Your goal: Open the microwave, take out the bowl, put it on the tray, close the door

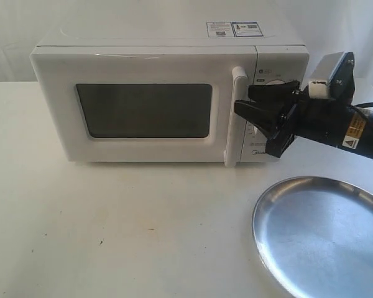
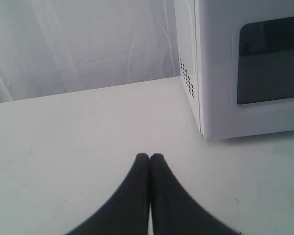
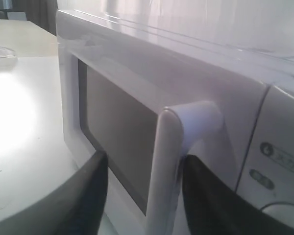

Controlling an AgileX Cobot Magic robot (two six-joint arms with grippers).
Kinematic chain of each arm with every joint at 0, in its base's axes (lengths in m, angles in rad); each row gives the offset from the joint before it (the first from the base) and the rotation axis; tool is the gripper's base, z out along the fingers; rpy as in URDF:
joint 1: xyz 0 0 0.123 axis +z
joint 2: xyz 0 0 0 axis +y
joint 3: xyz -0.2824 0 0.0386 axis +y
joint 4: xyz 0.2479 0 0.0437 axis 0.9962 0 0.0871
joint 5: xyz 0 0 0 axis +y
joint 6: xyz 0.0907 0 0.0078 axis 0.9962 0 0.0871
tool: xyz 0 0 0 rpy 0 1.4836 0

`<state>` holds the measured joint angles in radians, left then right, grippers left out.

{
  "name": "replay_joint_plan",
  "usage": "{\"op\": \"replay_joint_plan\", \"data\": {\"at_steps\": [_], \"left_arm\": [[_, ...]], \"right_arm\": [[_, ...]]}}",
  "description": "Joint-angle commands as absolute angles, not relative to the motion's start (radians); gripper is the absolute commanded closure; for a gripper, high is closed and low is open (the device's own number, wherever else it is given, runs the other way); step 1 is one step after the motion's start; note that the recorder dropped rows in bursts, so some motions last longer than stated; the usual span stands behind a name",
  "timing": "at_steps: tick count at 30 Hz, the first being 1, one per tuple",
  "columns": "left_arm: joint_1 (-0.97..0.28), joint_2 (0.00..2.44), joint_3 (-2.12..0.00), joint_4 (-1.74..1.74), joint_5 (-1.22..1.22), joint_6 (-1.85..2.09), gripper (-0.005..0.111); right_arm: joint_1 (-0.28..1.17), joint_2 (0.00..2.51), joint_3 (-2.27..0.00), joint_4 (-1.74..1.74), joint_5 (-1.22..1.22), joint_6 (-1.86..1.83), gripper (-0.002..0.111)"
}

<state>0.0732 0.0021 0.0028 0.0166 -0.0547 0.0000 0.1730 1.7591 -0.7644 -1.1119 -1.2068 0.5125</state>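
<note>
The white microwave (image 1: 174,53) stands at the back of the table with its door (image 1: 143,152) closed. Nothing shows through its dark window (image 1: 143,110), so the bowl is hidden. My right gripper (image 1: 244,99) is open, with the vertical bar handle (image 1: 237,133) between its fingers. In the right wrist view the handle (image 3: 169,161) has one finger (image 3: 206,196) right against it, while the other finger (image 3: 83,196) stands apart on the window side. The silver tray (image 1: 323,236) lies empty at the front right. My left gripper (image 2: 150,157) is shut on nothing, well back from the microwave's left corner (image 2: 198,98).
The right arm (image 1: 354,127) reaches in from the right above the tray's far rim and covers part of the control panel with its dials (image 1: 275,81). The white tabletop (image 1: 112,230) spreads in front of the microwave. A white curtain (image 2: 78,44) hangs behind.
</note>
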Motion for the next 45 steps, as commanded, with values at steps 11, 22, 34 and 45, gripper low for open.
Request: {"op": "replay_joint_plan", "data": {"at_steps": [11, 22, 34, 45], "left_arm": [[0.073, 0.0, 0.0, 0.009, -0.059, 0.0, 0.107], [0.073, 0.0, 0.0, 0.009, -0.059, 0.0, 0.107], [0.073, 0.0, 0.0, 0.009, -0.059, 0.0, 0.107], [0.073, 0.0, 0.0, 0.009, -0.059, 0.0, 0.107]], "right_arm": [[0.19, 1.873, -0.862, -1.116, -1.221, 0.588, 0.07], [0.204, 1.934, -0.913, -1.126, -1.221, 0.565, 0.108], [0.291, 1.934, -0.947, -1.385, -1.221, 0.58, 0.108], [0.418, 1.847, -0.924, -1.542, -1.221, 0.612, 0.108]]}}
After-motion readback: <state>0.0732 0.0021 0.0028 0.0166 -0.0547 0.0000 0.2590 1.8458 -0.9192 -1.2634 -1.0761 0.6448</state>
